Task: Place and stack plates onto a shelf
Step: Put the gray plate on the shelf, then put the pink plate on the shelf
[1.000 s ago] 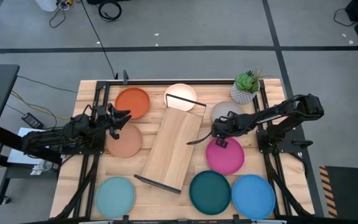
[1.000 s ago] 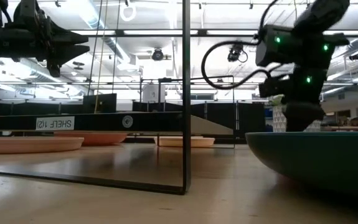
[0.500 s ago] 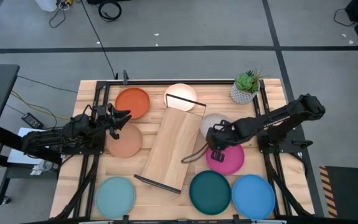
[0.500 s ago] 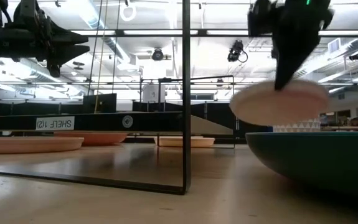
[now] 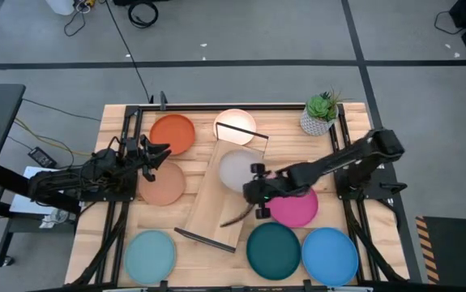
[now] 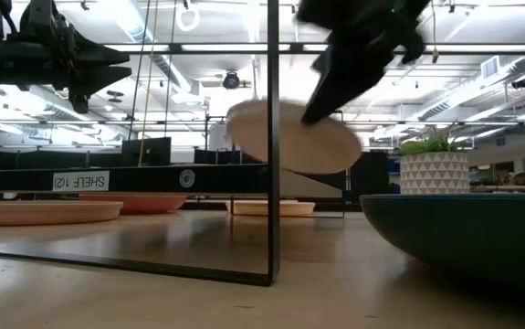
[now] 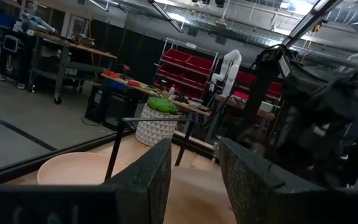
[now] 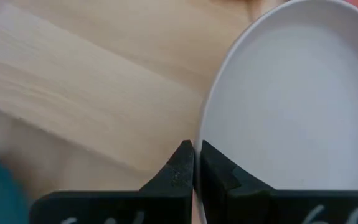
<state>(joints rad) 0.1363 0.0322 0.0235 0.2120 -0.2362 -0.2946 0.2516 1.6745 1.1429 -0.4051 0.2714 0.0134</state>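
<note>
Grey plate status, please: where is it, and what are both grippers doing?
Right gripper shut on grey plate, airborne over the shelf. Left gripper open, idle near orange plate. Shelf board bare below.

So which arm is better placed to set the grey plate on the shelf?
Right: its claw is shut on the grey plate, held above the shelf. The left claw waits near the orange plate.

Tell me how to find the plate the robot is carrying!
Look at the long light-wood shelf lying slantwise in the middle of the table. Over its far half, the right gripper holds a grey plate by its rim, up in the air. It is the only plate lifted off the table, and the palest grey among coloured ones such as the pink plate beside it.
</note>
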